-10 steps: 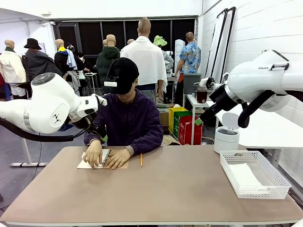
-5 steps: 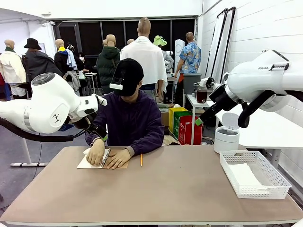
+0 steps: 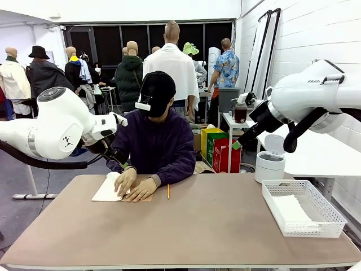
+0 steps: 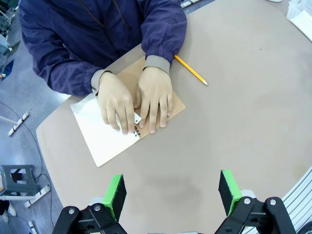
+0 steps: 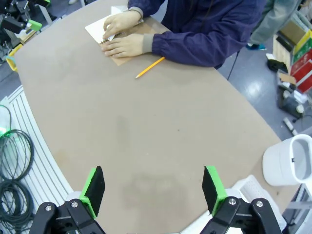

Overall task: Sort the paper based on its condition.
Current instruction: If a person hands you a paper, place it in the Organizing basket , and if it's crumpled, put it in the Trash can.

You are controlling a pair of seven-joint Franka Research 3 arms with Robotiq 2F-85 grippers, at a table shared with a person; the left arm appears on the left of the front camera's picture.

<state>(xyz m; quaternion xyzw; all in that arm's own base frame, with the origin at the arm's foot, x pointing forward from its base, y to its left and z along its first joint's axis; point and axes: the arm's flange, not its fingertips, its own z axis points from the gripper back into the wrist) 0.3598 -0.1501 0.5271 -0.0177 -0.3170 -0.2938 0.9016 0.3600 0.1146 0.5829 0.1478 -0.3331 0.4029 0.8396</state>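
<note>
Paper: white sheet (image 4: 100,139) at the bench's (image 3: 214,226) far left, under the person's hands (image 4: 117,102).
Left gripper (image 4: 171,191): released, empty; the sheet lies just ahead, so this arm is nearer.
Right gripper (image 5: 152,190): released, empty, well apart.

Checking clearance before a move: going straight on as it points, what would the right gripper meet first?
The right gripper would most likely land on bare table, well short of the pencil; depth is hard to judge.
</note>
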